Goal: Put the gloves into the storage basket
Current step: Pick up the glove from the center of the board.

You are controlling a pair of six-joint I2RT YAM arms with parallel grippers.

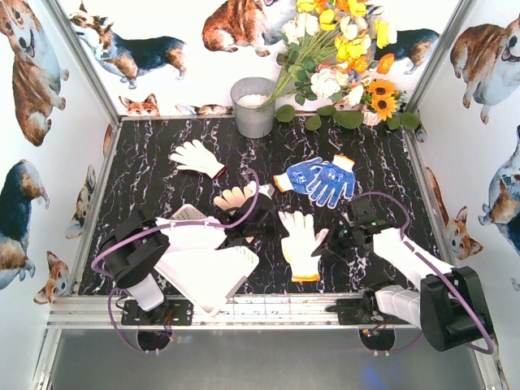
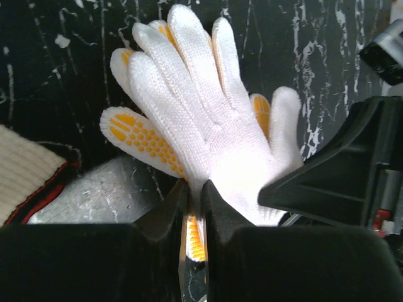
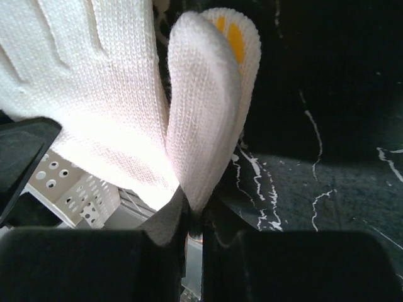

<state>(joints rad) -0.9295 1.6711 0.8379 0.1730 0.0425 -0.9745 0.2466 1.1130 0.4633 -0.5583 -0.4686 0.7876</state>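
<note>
My left gripper point(image 2: 194, 189) is shut on the side edge of a white glove with yellow-orange dots point(image 2: 208, 119). The glove fans out above the jaws, near the table's middle point(image 1: 237, 197). My right gripper point(image 3: 195, 202) is shut on the thumb of the same white glove point(image 3: 94, 88), which lies palm-down with an orange cuff point(image 1: 301, 242). The right gripper point(image 1: 335, 240) sits just right of it. The white storage basket point(image 1: 231, 266) lies at the front left, partly under my left arm. One white glove with a red-edged cuff point(image 1: 197, 156) and two blue dotted gloves point(image 1: 321, 179) lie farther back.
A grey metal bucket point(image 1: 253, 106) stands at the back centre, with a flower bunch point(image 1: 341, 49) to its right. Corgi-print walls and aluminium rails close in the black marbled table point(image 1: 146, 162). A cream knit piece with a red edge point(image 2: 25, 176) shows left of my left jaws.
</note>
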